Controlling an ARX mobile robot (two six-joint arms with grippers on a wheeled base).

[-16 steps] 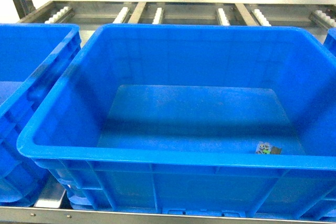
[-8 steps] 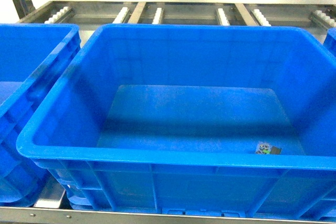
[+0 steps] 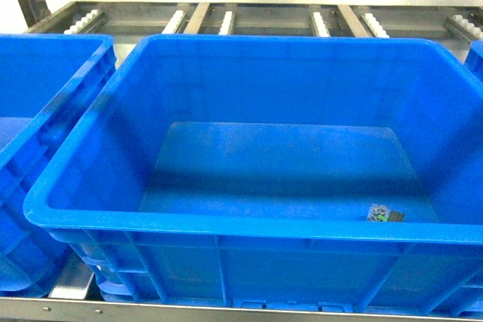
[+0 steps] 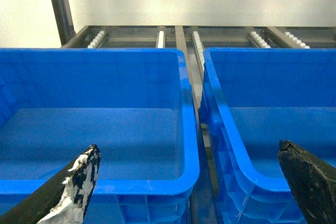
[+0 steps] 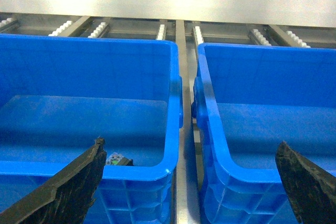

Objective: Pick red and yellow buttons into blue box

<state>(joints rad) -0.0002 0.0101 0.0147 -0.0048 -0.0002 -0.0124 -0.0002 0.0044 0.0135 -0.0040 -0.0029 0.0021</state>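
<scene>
Although the task names red and yellow buttons, none shows in any of the three views, so where they lie cannot be told. The middle blue box (image 3: 249,43) fills the head view, its floor bare except for one small dark object (image 3: 386,214) with pale and green flecks, lying near the front wall toward the right corner; it is too small to identify, and nothing about it reads red or yellow. The same object (image 5: 116,160) shows in the right wrist view just behind the box's front rim.

A second blue box (image 3: 45,73) stands just beside the middle one on the left, and the corner of a third (image 3: 477,54) shows at the right edge. All sit on a metal roller rack (image 3: 226,16) with white rollers, against a pale wall.

The left gripper (image 4: 191,187) hangs in front of the gap between the left and middle boxes, its fingers (image 4: 79,177) wide apart and holding nothing; one tip looks wrapped in worn pale tape. The right gripper (image 5: 191,182) hangs before the gap between the middle and right boxes, its fingers (image 5: 84,179) also spread wide and empty.

The main risk, as I judge it, is confusion: three alike boxes stand side by side, so a drop could land in the wrong one or in the gap between rims. The tall walls and thick rims could also catch a finger on the way in, and the dark object might be mistaken for a button.
</scene>
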